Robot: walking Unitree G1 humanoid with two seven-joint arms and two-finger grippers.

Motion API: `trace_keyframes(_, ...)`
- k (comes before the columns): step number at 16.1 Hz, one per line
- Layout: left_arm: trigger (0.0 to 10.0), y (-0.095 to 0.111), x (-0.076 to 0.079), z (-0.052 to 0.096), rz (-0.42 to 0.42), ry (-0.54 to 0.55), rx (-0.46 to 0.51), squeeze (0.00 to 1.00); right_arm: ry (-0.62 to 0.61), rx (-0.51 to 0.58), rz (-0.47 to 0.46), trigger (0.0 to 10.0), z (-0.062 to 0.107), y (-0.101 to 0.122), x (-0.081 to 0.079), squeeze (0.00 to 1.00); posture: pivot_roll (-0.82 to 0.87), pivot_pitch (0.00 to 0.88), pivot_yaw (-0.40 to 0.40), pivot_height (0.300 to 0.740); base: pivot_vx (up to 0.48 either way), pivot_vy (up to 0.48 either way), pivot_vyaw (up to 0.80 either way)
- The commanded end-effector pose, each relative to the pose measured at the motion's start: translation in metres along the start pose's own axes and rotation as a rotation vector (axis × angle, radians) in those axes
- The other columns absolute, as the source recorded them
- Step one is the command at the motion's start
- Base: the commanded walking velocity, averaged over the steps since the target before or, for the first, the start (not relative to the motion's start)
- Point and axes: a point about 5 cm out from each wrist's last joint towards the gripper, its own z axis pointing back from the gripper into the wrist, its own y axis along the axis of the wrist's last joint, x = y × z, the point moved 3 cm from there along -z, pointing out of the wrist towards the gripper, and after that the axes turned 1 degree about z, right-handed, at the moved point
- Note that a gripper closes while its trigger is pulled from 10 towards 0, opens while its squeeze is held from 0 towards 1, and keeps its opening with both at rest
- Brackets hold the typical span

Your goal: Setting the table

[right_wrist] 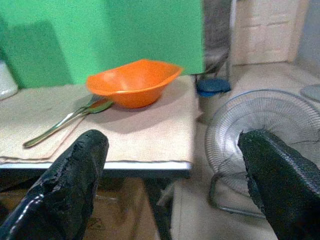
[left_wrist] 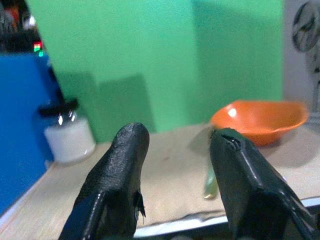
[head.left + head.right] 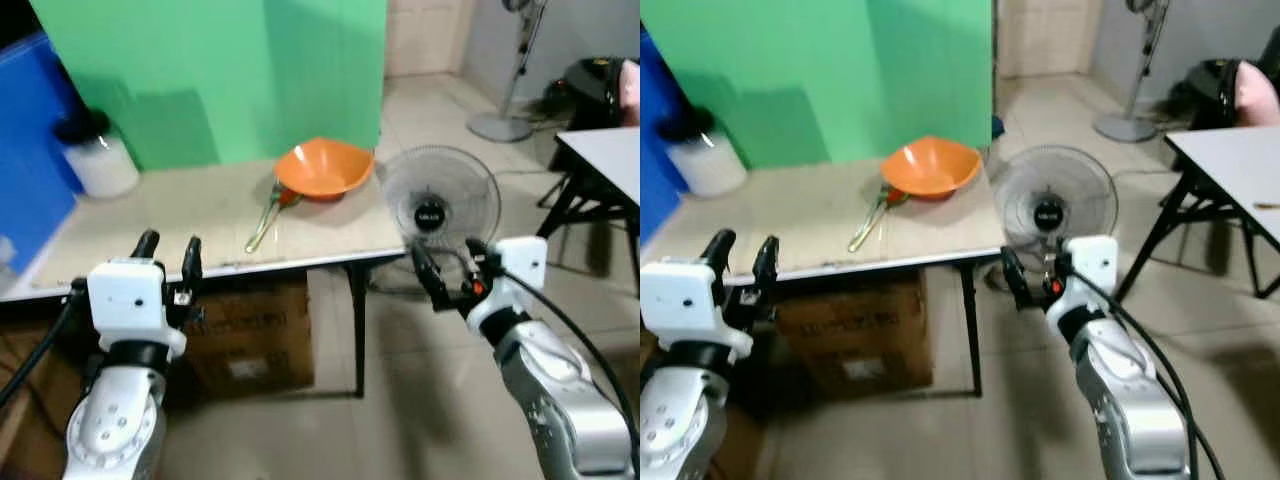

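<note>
- Looking like a makeshift recording corner in a home or storeroom: a green backdrop board (image 3: 230, 70) is standing behind a plain table (image 3: 180, 215), a blue panel (image 3: 30, 150) beside it.
- Floor fan (image 3: 440, 205) is sitting on the tiled floor (image 3: 430, 100); a pedestal fan (image 3: 515, 70) is standing further back.
- Cardboard box (image 3: 250, 340) is sitting under the table.
- Second table (image 3: 605, 160) is showing at the right.

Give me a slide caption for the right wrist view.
Open right claw faces the orange bowl and spoon on the table, fan beside.
</note>
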Motion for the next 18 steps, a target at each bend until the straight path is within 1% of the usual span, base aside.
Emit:
trace_keyframes(1, 10.0, 0.001, -0.004, 0.0, -0.007, 0.005, 0.001, 0.0, 0.044, 0.018, -0.006, 10.0, -0.004, 0.006, -0.01, 0.0, -0.03, 0.0, 0.045, 0.74, 0.337, 0.0, 0.0)
trace_keyframes(3, 10.0, 0.001, -0.006, 0.003, -0.012, 0.016, -0.003, 0.0, 0.074, 0.021, 0.005, 10.0, -0.008, 0.008, -0.013, 0.0, -0.02, 0.0, 0.037, 0.74, 0.349, 0.0, 0.0)
trace_keyframes(4, 10.0, 0.0, -0.007, 0.006, -0.017, 0.016, -0.009, 0.0, 0.085, 0.019, 0.035, 10.0, -0.012, 0.01, -0.017, 0.0, -0.02, 0.0, 0.036, 0.74, 0.356, 0.0, 0.0)
trace_keyframes(5, 10.0, 0.0, -0.007, 0.006, -0.019, 0.013, -0.01, 0.0, 0.083, 0.02, 0.034, 10.0, -0.013, 0.01, -0.017, 0.0, -0.02, 0.0, 0.036, 0.74, 0.356, 0.0, 0.0)
trace_keyframes(8, 10.0, 0.001, -0.005, 0.006, -0.03, -0.014, -0.009, 0.0, 0.07, 0.017, 0.017, 10.0, -0.016, 0.01, -0.021, 0.0, -0.01, 0.0, 0.033, 0.74, 0.356, 0.0, 0.8)
trace_keyframes(9, 10.0, 0.001, -0.004, 0.006, -0.03, -0.019, -0.009, 0.0, 0.064, 0.019, -0.004, 10.0, -0.016, 0.01, -0.021, 0.0, -0.01, 0.0, 0.033, 0.74, 0.356, 0.0, 0.0)
trace_keyframes(10, 10.0, 0.001, -0.002, 0.006, -0.03, -0.048, -0.012, 0.0, 0.059, 0.027, -0.035, 10.0, -0.016, 0.013, -0.02, 0.0, -0.01, 0.0, 0.033, 0.74, 0.356, 0.0, 0.0)
trace_keyframes(11, 10.0, 0.001, 0.001, 0.006, -0.035, -0.073, -0.017, 0.0, 0.057, 0.027, -0.039, 10.0, -0.017, 0.014, -0.019, 0.0, -0.01, 0.0, 0.032, 0.74, 0.356, 0.0, 0.0)
trace_keyframes(12, 10.0, 0.0, 0.004, 0.005, -0.041, -0.107, -0.02, 0.0, 0.051, 0.031, -0.062, 10.0, -0.02, 0.017, -0.017, 0.0, -0.01, 0.0, 0.032, 0.74, 0.356, 0.0, 0.0)
trace_keyframes(14, 10.0, 0.0, 0.006, 0.005, -0.042, -0.125, -0.021, 0.0, 0.045, 0.028, -0.075, 10.0, -0.022, 0.02, -0.016, 0.0, -0.01, 0.0, 0.031, 0.74, 0.352, 0.0, 0.0)
trace_keyframes(15, 10.0, 0.0, 0.007, 0.003, -0.042, -0.146, -0.019, 0.0, 0.015, 0.024, -0.11, 10.0, -0.023, 0.023, -0.012, 0.0, -0.01, 0.0, 0.031, 0.74, 0.356, 0.0, -0.8)
trace_keyframes(17, 10.0, 0.0, 0.01, 0.002, -0.04, -0.177, -0.021, 0.0, -0.012, 0.017, -0.106, 10.0, -0.023, 0.025, -0.007, 0.0, -0.02, 0.0, 0.033, 0.74, 0.354, 0.0, -0.77)
trace_keyframes(18, 10.0, 0.0, 0.013, 0.002, -0.039, -0.203, -0.023, 0.0, -0.041, -0.002, -0.138, 10.0, -0.025, 0.026, -0.002, 0.0, -0.02, 0.0, 0.034, 0.74, 0.352, 0.0, 0.0)
